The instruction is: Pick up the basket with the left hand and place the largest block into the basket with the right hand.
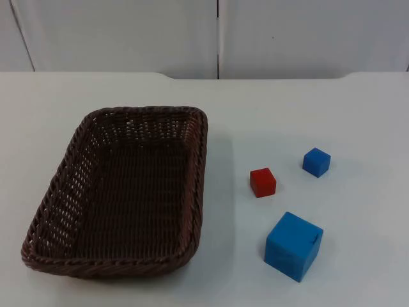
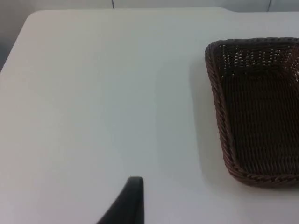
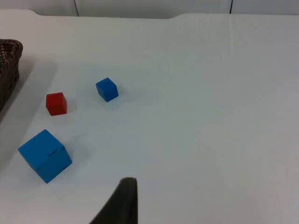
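- The white table (image 1: 268, 109) has a smooth, matt top and spans the top view from side to side.
- Its far edge is notched: the middle part is cut back from the wall, with rounded steps at each end.
- Behind it stands a grey wall (image 1: 128, 32) of flat panels.
- A dark upright seam (image 1: 218, 38) splits the panels near the middle; a fainter slanted seam shows further left.
- Light is soft and even, with faint shadows on the table.
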Robot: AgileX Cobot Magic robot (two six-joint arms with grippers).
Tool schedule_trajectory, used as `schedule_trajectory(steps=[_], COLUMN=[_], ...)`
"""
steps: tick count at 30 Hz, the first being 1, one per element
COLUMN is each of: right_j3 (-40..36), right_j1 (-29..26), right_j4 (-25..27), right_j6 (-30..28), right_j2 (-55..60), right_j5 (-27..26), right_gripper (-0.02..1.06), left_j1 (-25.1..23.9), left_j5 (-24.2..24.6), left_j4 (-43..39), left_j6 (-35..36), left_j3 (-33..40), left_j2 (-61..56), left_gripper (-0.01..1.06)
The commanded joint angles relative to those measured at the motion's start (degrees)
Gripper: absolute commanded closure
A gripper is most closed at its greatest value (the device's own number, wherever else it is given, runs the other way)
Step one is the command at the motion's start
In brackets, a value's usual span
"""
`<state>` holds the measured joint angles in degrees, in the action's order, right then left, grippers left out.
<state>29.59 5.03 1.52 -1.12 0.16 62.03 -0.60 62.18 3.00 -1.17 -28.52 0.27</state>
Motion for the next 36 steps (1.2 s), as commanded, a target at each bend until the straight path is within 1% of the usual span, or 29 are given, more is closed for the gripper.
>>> schedule_trajectory(steps=[1, 6, 8, 10, 15, 22, 25, 26, 30, 31, 35, 36], right_j3=[-0.09, -0.09, -0.09, -0.09, -0.09, -0.09, -0.09, -0.09, -0.09, -0.09, -0.09, -0.09], right_j1=[0.13, 0.13, 0.13, 0.13, 0.13, 0.13, 0.13, 0.13, 0.13, 0.13, 0.13, 0.13], right_j4=[0.11, 0.11, 0.11, 0.11, 0.11, 0.11, 0.11, 0.11, 0.11, 0.11, 0.11, 0.11], right_j6=[-0.16, -0.16, -0.16, -0.16, -0.16, -0.16, -0.16, -0.16, -0.16, -0.16, -0.16, -0.16], right_j2=[-0.16, -0.16, -0.16, -0.16, -0.16, -0.16, -0.16, -0.16, -0.16, -0.16, -0.16, -0.16], right_j5=[-0.21, -0.21, -0.21, -0.21, -0.21, -0.21, -0.21, -0.21, -0.21, -0.21, -0.21, -0.21], right_gripper=[-0.01, -0.01, -0.01, -0.01, -0.01, -0.01, -0.01, -0.01, -0.01, -0.01, -0.01, -0.01], left_j1=[-0.08, -0.08, -0.08, -0.08, -0.08, -0.08, -0.08, -0.08, -0.08, -0.08, -0.08, -0.08], left_j5=[-0.95, -1.6, -1.6, -1.6, -1.69, -2.38, -4.74, -4.74, -9.16, -9.16, -12.06, -12.06], left_j4=[0.45, 0.45, 0.59, 0.59, 2.22, 3.25, 4.08, 4.08, 6.67, 6.67, 15.32, 15.32], left_j6=[-0.09, -0.55, -0.55, -0.55, -0.62, -0.67, -1.98, -1.98, -5.97, -5.97, -12.23, -12.23], left_j3=[-0.5, -3.65, -5.89, -6.37, -10.51, -12.89, -13.49, -13.49, -13.49, -13.49, -13.49, -13.49], left_j2=[0.91, 4.95, 8.61, 9.37, 17.05, 23.66, 27.38, 27.38, 32.49, 32.49, 38.14, 38.14], left_gripper=[0.0, 0.0, 0.0, 0.0, 0.0, 0.0, 0.0, 0.0, 0.0, 0.0, 0.0, 0.0])
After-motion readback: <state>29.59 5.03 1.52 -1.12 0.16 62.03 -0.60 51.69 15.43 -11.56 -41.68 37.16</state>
